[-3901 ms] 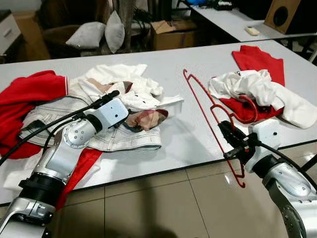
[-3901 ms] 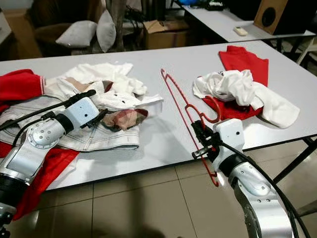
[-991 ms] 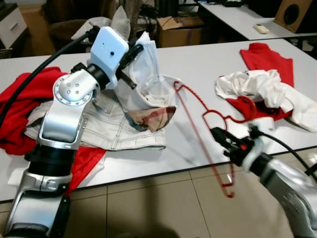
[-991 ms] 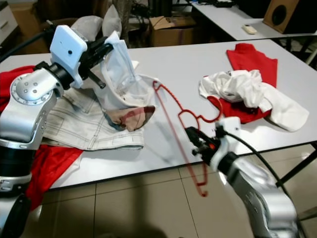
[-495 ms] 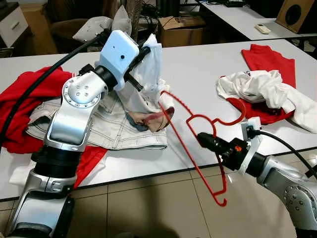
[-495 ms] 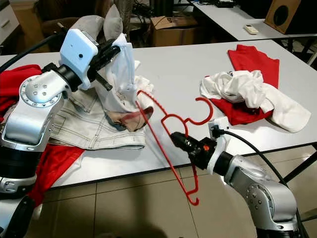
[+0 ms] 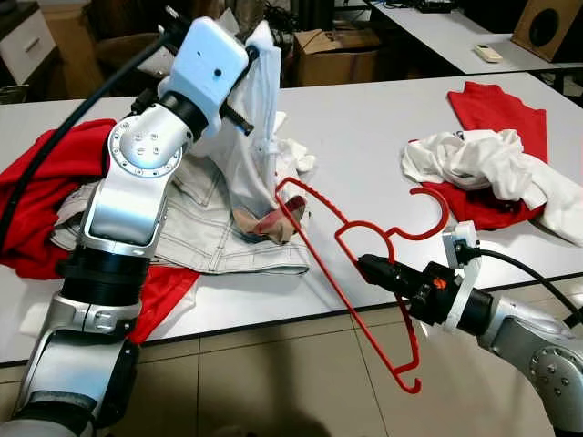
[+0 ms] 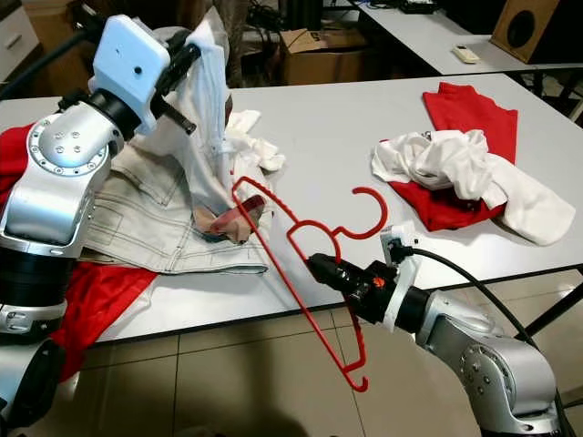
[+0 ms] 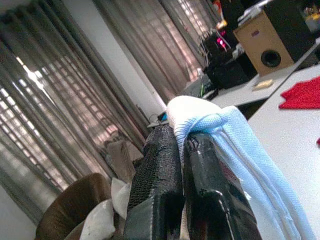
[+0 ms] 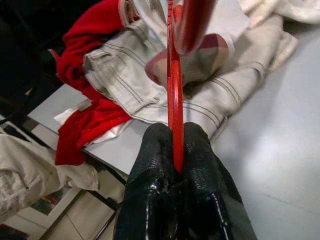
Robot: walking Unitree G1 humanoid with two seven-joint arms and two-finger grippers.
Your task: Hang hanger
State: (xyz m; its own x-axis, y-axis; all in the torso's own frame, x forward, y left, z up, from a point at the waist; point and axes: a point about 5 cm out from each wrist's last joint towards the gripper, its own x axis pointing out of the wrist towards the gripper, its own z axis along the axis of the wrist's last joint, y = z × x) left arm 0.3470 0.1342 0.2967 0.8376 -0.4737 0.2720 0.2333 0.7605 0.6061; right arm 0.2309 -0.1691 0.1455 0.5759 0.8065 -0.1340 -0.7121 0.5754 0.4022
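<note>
Thread the hanger (image 7: 351, 264) end at 10 o'clock into the shirt (image 7: 260, 118) opening; keep the cloth lifted clear of the table (image 7: 364, 137). Right gripper (image 7: 366, 265) is clamped on the hanger's bar, forearm low at 4 o'clock off the table edge. Left gripper (image 9: 180, 150) is pinched shut on the shirt, arm raised at 11 o'clock.
</note>
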